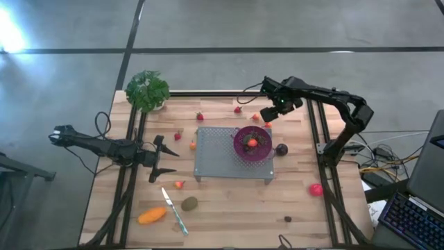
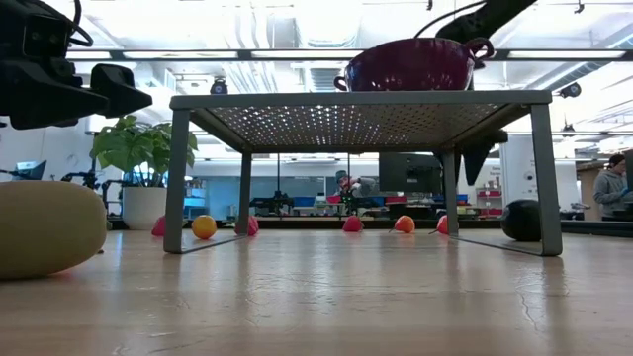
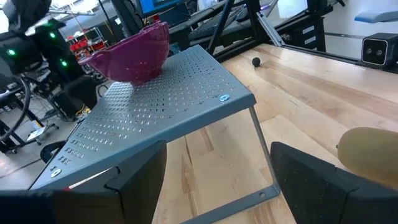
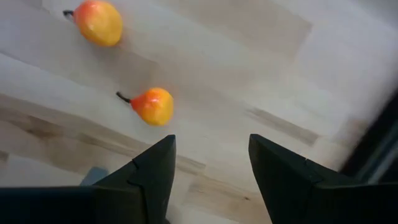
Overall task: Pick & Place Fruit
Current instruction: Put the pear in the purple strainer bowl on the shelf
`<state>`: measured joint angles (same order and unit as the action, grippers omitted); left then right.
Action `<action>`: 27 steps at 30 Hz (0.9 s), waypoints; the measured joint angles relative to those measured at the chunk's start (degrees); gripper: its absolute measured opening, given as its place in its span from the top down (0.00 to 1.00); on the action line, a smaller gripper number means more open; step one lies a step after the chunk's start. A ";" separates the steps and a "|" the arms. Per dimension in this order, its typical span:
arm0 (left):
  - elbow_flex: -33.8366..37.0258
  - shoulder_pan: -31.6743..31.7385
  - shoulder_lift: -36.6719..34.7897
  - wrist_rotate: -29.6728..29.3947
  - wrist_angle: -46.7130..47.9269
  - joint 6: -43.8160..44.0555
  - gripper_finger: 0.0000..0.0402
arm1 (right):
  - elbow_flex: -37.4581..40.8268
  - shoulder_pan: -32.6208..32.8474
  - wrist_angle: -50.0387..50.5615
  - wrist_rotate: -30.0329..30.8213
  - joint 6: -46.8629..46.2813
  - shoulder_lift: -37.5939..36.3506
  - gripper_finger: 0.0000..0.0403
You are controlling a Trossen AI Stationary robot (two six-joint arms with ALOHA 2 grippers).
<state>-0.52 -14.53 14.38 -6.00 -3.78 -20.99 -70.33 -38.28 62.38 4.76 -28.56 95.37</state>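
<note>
While most of the fruit lies loose on the table (image 1: pixel 229 208), two pieces already sit in the purple bowl (image 1: pixel 252 144) on the perforated grey stand (image 1: pixel 215 153).

Fruit on the boards: small red strawberries (image 1: pixel 200 116) along the far edge; two small orange-red pieces (image 4: pixel 153 106) just below the right gripper; dark round one (image 1: pixel 282 149) beside the stand; pink-red ball (image 1: pixel 316 189) near the right rail; brown-green oval (image 1: pixel 189 203) and elongated orange one (image 1: pixel 152 216) at the near left, flanking a knife (image 1: pixel 175 210).

Right gripper (image 1: pixel 276 111): above the far edge behind the bowl, fingers parted, empty.

Left gripper (image 1: pixel 164 158): waiting left of the stand, fingers wide, empty.

Step, as judged: between picks. Next move calls for descending squarely over one small piece before closing.
</note>
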 joint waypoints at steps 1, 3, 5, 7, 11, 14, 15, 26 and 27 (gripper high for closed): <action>0.00 -0.01 0.01 0.00 -0.01 0.00 0.27 | 0.77 0.00 -1.13 -0.47 0.04 0.00 0.50; -0.01 -0.02 0.01 0.00 -0.01 0.00 0.27 | 1.97 0.01 -3.45 -1.17 0.25 0.00 0.51; 0.01 -0.02 0.01 0.00 0.01 0.00 0.27 | 3.26 0.02 -6.26 -2.36 0.42 0.00 0.52; 0.01 -0.01 0.01 0.00 0.00 0.00 0.27 | 4.36 0.02 -8.44 -3.56 0.57 0.00 0.54; 0.01 -0.02 -0.01 0.00 0.01 0.00 0.27 | 6.25 0.13 -10.71 -3.75 0.66 -0.02 0.56; -0.01 0.00 -0.01 0.00 0.01 0.00 0.27 | 7.94 0.15 -12.68 -3.77 0.64 -0.02 0.56; 0.00 -0.01 0.01 0.00 0.00 0.00 0.27 | 8.49 0.15 -13.38 -3.77 0.62 -0.03 0.56; -0.01 0.00 0.01 0.00 0.01 0.00 0.27 | 12.53 0.26 -22.38 -7.00 0.02 -0.04 0.48; -0.01 0.00 0.01 0.00 -0.01 0.00 0.27 | 12.72 0.26 -22.78 -7.01 0.02 -0.04 0.47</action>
<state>-0.54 -14.52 14.39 -6.00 -3.79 -20.99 -57.61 -38.02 39.60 -2.25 -28.53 95.33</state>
